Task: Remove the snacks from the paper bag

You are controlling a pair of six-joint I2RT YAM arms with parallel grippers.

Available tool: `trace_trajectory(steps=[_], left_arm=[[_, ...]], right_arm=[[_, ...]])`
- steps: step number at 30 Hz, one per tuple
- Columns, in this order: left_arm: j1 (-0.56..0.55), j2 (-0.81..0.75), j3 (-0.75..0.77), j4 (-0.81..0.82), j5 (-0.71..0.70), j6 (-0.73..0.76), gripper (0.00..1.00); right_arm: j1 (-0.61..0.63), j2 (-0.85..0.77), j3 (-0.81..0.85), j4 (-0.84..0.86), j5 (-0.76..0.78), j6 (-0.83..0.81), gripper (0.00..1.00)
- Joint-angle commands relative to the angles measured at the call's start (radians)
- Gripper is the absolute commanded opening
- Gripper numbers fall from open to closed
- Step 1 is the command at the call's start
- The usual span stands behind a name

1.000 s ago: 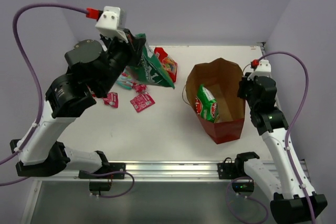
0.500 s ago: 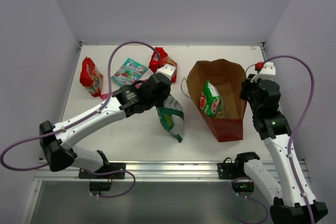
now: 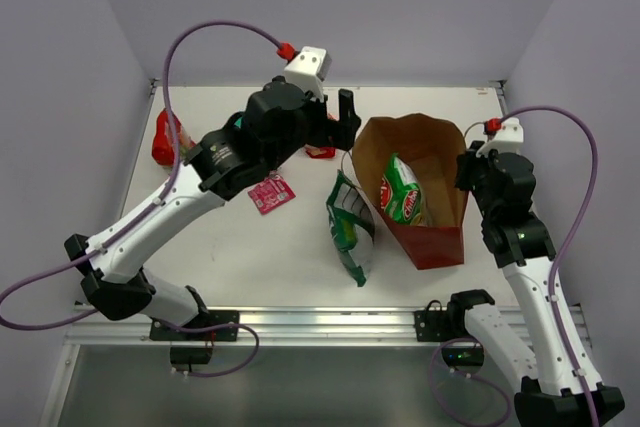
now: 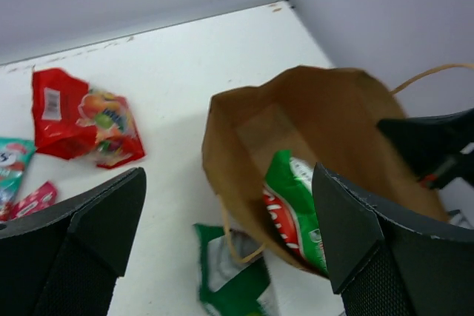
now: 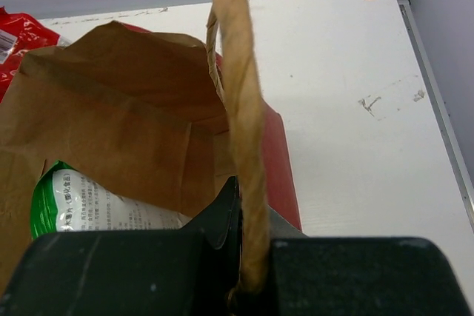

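The red paper bag (image 3: 432, 247) stands open at the right, its brown inside (image 4: 326, 109) showing. One green chip bag (image 3: 401, 192) leans inside it (image 4: 296, 209) (image 5: 89, 209). A second green chip bag (image 3: 351, 231) lies on the table against the bag's left side (image 4: 233, 286). My left gripper (image 3: 335, 125) hangs open and empty above the bag's left rim (image 4: 226, 205). My right gripper (image 3: 470, 162) is shut on the bag's twisted paper handle (image 5: 241, 123), at the right rim (image 5: 248, 257).
A red snack bag (image 3: 165, 137) lies at the far left. Another red bag (image 4: 81, 116) lies behind the left arm. A teal pouch (image 4: 11, 160) and pink sachets (image 3: 270, 194) (image 4: 29, 201) lie left of centre. Walls close in at the back and on both sides.
My left gripper opened and let go of a green chip bag, which now lies beside the paper bag. The left arm rose and swung back toward the bag. The right arm held still.
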Motion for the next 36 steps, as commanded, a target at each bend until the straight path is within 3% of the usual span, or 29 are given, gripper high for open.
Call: trace_trajectory(steps=[1,5,9,20,31,34,36], left_arm=[[-0.015,0.048,0.087,0.039,0.135,-0.034,1.0],[-0.052,0.154,0.133,0.046,0.275,-0.07,0.99],[-0.07,0.244,0.144,0.046,0.323,-0.097,0.97],[-0.078,0.39,0.09,0.046,0.339,-0.143,0.93],[-0.078,0.484,0.09,0.123,0.337,-0.162,0.57],[-0.076,0.476,0.092,0.125,0.307,-0.153,0.38],[-0.075,0.452,0.09,0.138,0.297,-0.145,0.17]], right_arm=[[-0.004,-0.018,0.007,0.076,-0.017,-0.011,0.0],[-0.004,-0.015,0.007,0.074,-0.023,-0.011,0.0],[-0.004,-0.021,0.007,0.071,-0.019,-0.014,0.0],[-0.004,-0.016,-0.002,0.071,-0.026,-0.009,0.0],[-0.004,-0.015,-0.01,0.071,-0.04,-0.003,0.0],[-0.004,-0.015,-0.01,0.071,-0.037,-0.003,0.0],[-0.004,-0.013,-0.012,0.071,-0.031,-0.004,0.0]])
